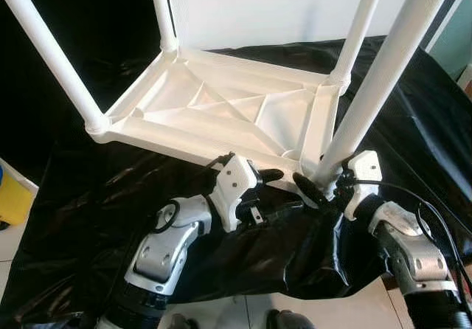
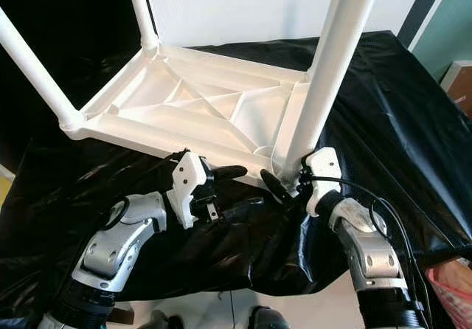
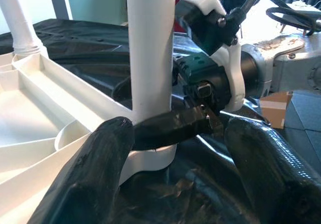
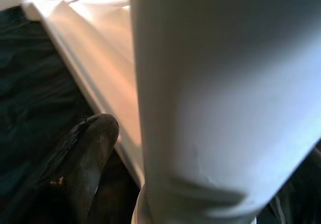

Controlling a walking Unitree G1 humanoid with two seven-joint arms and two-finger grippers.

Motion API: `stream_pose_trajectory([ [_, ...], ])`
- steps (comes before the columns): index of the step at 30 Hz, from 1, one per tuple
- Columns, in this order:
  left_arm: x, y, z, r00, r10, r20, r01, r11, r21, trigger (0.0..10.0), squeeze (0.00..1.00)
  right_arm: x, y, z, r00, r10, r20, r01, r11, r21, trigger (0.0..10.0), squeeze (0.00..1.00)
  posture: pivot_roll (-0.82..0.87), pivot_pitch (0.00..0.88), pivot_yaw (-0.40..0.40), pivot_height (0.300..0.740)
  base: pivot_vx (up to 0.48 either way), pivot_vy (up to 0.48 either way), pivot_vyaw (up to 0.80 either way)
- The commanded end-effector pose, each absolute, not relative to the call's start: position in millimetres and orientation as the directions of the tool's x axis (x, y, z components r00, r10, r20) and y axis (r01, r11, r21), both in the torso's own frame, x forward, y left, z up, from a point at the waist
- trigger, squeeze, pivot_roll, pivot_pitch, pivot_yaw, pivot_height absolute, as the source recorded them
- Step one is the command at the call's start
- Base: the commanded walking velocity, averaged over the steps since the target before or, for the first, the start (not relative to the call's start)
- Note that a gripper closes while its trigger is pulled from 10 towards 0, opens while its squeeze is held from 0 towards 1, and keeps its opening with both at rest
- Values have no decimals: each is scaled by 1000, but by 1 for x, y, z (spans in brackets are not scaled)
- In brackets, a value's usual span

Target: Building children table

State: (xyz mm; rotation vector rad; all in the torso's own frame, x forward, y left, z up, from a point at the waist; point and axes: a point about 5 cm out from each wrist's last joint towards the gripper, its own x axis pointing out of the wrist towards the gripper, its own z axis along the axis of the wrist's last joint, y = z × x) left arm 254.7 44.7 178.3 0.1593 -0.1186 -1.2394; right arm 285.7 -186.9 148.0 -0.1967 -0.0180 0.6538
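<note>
Left gripper fingers (image 3: 100, 169) spread apart in the foreground at 6 o'clock, resting over black plastic sheeting (image 3: 75, 43). White table leg (image 3: 149, 48) stands upright at 12 o'clock in its corner socket. Ribbed tabletop underside (image 3: 35, 108) lies at 9 o'clock. Right gripper (image 3: 170, 128) clasps the leg base from 3 o'clock.

Bright, fairly even light falls from above and behind onto the upturned white plastic children's table (image 1: 221, 111), whose ribbed underside is nearly washed out in the head views, while the crinkled black plastic sheet (image 1: 413, 115) beneath it throws back scattered white glints and sinks into near-black at its far left corner. The head views are sharp. In the right wrist view the round white table leg (image 4: 225, 83) is so close that it blurs, with a warm orange cast on the frame edge beside it.
</note>
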Motion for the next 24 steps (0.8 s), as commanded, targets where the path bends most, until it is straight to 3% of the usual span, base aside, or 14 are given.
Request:
stream_pose_trajectory([
  [1,259,46,177,390,-921,6,906,385,178,10000,0,287,-179,145,757,650,-65,-649,736,-195,10000,0,-123,117,32,740,0,0,0],
  [2,259,47,177,390,-921,6,905,385,179,10000,0,288,-180,145,746,661,-77,-661,723,-199,4039,0,-121,116,32,740,0,0,0],
  [4,259,47,177,391,-921,6,905,385,180,10000,0,288,-181,144,739,669,-85,-670,715,-202,4039,0,-121,116,32,740,0,0,0],
  [5,259,47,177,391,-920,7,905,386,181,10000,0,288,-183,143,733,674,-90,-676,708,-202,0,0,-120,116,32,740,0,0,0],
  [18,256,47,177,372,-928,-1,914,366,177,10000,0,282,-193,136,762,643,-75,-644,743,-183,0,0,-130,128,31,740,0,0,0],
  [24,253,61,180,380,-925,-4,911,374,173,10000,0,278,-212,138,916,400,9,-394,906,-154,0,0,-128,150,32,740,0,0,0],
])
